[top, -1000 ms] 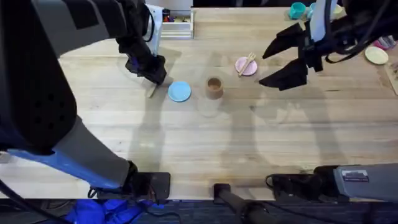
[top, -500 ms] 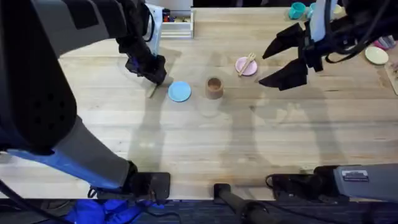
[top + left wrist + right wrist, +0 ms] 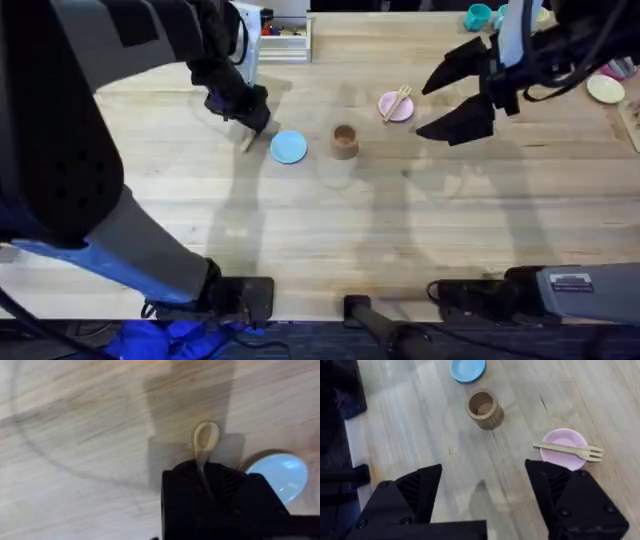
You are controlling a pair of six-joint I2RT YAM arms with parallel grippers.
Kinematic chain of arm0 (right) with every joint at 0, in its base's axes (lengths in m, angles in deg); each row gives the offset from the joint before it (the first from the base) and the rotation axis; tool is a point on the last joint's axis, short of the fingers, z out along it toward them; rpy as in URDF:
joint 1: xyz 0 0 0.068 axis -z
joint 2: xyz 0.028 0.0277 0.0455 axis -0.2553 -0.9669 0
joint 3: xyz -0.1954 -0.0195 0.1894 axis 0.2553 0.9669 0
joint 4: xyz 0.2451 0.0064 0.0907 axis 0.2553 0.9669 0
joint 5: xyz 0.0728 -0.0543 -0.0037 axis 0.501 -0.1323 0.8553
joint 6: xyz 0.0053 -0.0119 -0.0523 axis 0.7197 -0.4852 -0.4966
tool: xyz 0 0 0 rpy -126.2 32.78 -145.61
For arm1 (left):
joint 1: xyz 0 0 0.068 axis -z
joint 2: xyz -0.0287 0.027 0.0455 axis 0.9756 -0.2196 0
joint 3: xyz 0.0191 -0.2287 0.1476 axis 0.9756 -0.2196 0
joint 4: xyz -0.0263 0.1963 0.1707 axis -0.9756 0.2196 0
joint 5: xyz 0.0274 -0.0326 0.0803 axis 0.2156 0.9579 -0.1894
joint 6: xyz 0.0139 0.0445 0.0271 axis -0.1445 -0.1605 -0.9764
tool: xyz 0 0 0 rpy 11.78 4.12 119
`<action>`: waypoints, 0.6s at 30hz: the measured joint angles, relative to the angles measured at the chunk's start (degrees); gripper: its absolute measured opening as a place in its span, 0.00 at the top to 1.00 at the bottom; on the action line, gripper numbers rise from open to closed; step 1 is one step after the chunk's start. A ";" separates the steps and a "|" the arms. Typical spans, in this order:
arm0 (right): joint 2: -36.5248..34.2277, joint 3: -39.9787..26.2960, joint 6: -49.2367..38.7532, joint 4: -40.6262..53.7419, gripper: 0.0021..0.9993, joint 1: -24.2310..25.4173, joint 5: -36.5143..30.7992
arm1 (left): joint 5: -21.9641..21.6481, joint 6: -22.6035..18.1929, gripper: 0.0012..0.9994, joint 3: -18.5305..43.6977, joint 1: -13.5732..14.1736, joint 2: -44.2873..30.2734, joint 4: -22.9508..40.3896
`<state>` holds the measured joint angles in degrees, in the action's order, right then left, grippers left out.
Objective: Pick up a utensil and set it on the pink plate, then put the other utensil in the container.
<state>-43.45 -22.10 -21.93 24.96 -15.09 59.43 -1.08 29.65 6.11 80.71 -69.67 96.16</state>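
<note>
Hardly moved since a second ago, the left gripper (image 3: 248, 118) now sits beside the blue plate (image 3: 289, 147), just closed on the wooden spoon (image 3: 205, 439). Its black fingers are pinched on the spoon's handle, and the rounded bowl sticks out beyond the fingertips above the wooden table (image 3: 300, 240); in the overhead view the spoon (image 3: 246, 143) pokes out at the gripper's 6 o'clock, just beside the blue plate's 9 o'clock edge. The brown cup (image 3: 344, 141) stands upright at the blue plate's 3 o'clock, apart from it. At the cup's 2 o'clock, the wooden fork (image 3: 396, 102) lies across the pink plate (image 3: 391, 108). The right gripper (image 3: 455, 90) hangs at the pink plate's 3 o'clock, fingers spread wide, holding nothing.
</note>
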 joint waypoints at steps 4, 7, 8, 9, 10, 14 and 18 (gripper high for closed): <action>0.00 0.00 -0.02 0.00 0.00 0.00 0.00 | 3.20 -0.12 0.96 0.00 0.07 0.77 -2.29; 0.00 0.00 -0.02 0.00 0.00 0.00 0.00 | 7.16 -1.18 0.96 0.00 0.07 3.53 -4.37; 0.00 0.00 -0.02 0.00 0.00 0.00 0.00 | 8.78 -1.60 0.96 0.00 0.07 5.02 -5.23; 0.00 0.00 -0.02 0.00 0.00 0.00 0.00 | 10.26 -2.06 0.96 0.02 0.07 6.30 -5.94; 0.00 0.00 -0.02 -0.02 0.00 0.00 0.00 | 11.98 -2.68 0.96 0.02 0.07 7.59 -6.59; 0.00 0.00 -0.02 -0.44 0.00 0.00 0.00 | 18.88 -5.19 0.96 0.07 0.07 10.49 -8.22; 0.00 0.00 -0.40 -0.52 0.00 0.00 0.00 | 26.16 -7.49 0.96 0.07 0.07 10.67 -9.10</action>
<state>-43.45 -22.10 -22.33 24.43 -15.09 59.43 25.08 22.16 6.17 80.78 -59.00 87.07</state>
